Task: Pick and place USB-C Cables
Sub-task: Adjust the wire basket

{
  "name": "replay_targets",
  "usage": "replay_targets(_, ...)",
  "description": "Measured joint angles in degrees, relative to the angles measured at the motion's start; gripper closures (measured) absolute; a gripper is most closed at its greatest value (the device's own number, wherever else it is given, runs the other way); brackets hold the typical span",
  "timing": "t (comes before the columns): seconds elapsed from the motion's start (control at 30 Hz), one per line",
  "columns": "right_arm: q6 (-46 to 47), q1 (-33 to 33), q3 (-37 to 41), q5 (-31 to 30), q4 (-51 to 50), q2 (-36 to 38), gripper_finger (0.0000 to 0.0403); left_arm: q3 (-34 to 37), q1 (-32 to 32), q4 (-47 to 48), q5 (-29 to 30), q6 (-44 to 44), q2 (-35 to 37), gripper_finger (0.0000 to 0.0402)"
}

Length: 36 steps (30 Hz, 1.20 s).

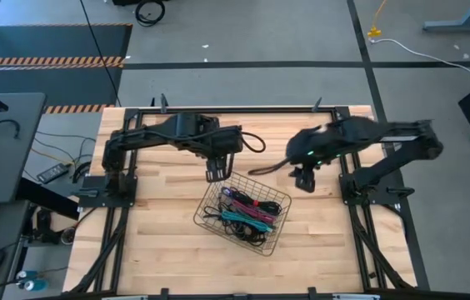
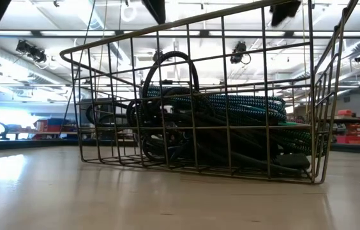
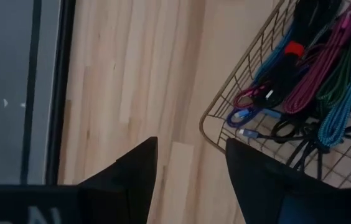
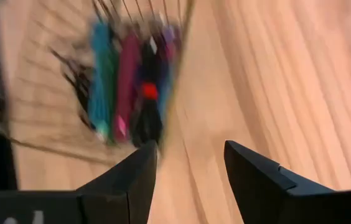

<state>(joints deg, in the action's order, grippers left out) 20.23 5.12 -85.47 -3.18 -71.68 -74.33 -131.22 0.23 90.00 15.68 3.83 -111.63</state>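
A wire mesh basket (image 1: 275, 200) stands on the wooden table and holds several coiled USB-C cables (image 1: 247, 212), black, teal, magenta, purple and blue; they show in the left wrist view (image 3: 312, 87), the right wrist view (image 4: 126, 81) and the low view (image 2: 218, 121). My left gripper (image 1: 217, 173) is open and empty above the table just beyond the basket's far left corner. My right gripper (image 1: 304, 181) is open and empty beside the basket's far right corner.
The basket (image 2: 193, 96) rests flat on the table near its middle. Bare tabletop (image 1: 160, 242) lies to the left and near side of it. A monitor and loose items (image 1: 2, 133) sit on a side desk at the left, off the table.
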Motion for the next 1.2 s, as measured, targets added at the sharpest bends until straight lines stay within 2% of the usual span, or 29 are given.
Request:
replay_targets(0.13,-0.56,0.38,0.0,0.18,-2.92,-5.38,0.0208,0.0,0.09,0.0,2.97,-4.25,0.04,0.0207)
replay_targets(0.27,-0.7,0.76,0.0,1.67,-1.22,-7.21,0.0208,0.04,1.85,-0.02,7.99,-7.46,1.3,0.0208)
replay_targets(0.57,3.62,0.79,-0.02,1.88,0.45,-6.79,0.0208,0.02,12.13,0.02,15.78,-10.01,10.95,0.0208)
replay_targets(0.73,3.63,0.71,0.45,1.9,3.27,-7.72,0.0208,0.02,19.13,0.02,15.45,-6.37,17.28,0.0208)
replay_targets(0.87,2.67,0.63,1.39,2.96,4.82,-9.78,0.0205,0.01,22.82,0.04,11.13,-3.69,21.96,0.0208)
replay_targets(1.0,0.82,0.63,2.13,3.57,5.48,-13.68,0.0192,0.0,23.5,0.04,8.57,-2.97,24.89,0.0208)
replay_targets(1.2,-3.62,-0.41,2.23,4.52,7.11,-20.47,0.0166,0.0,23.28,0.02,8.4,-2.99,26.1,0.0208)
